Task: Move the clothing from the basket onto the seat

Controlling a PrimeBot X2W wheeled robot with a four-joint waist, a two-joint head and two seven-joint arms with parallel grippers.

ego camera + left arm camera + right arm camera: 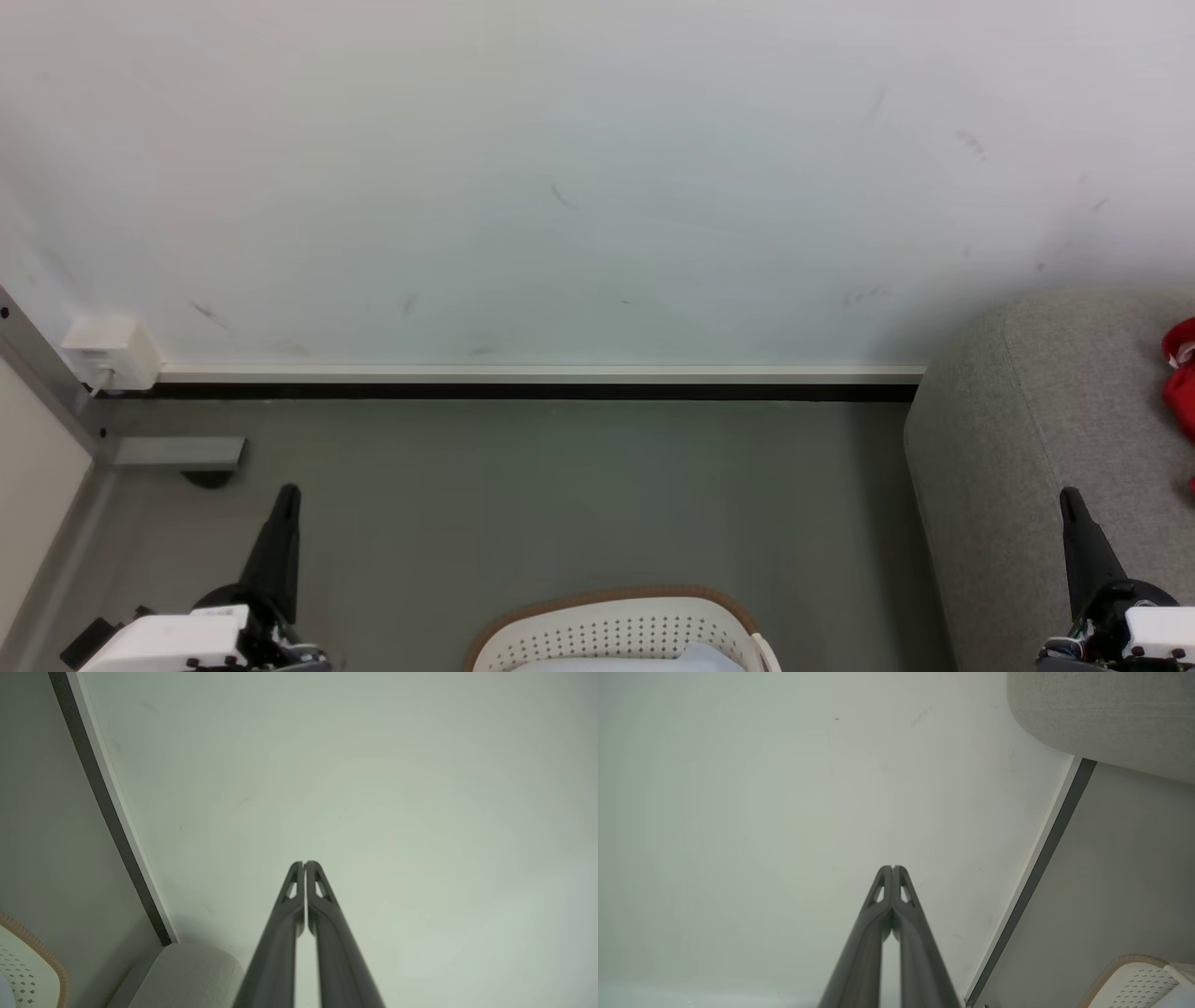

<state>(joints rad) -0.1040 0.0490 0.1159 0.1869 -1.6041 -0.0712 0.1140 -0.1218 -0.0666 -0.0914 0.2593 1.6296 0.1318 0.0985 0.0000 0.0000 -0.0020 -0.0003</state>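
Clothing (1182,378), red, lies on the seat (1027,420) at the head view's right edge, well apart from the basket (607,595), which stands on the floor (560,485) at lower centre. The left gripper (288,493) and right gripper (1067,497) flank the basket, each clenched on nothing and pointing toward the wall (560,187), probably a neutral parked pose. The basket's interior is largely cut off, so whether garments remain cannot be told.
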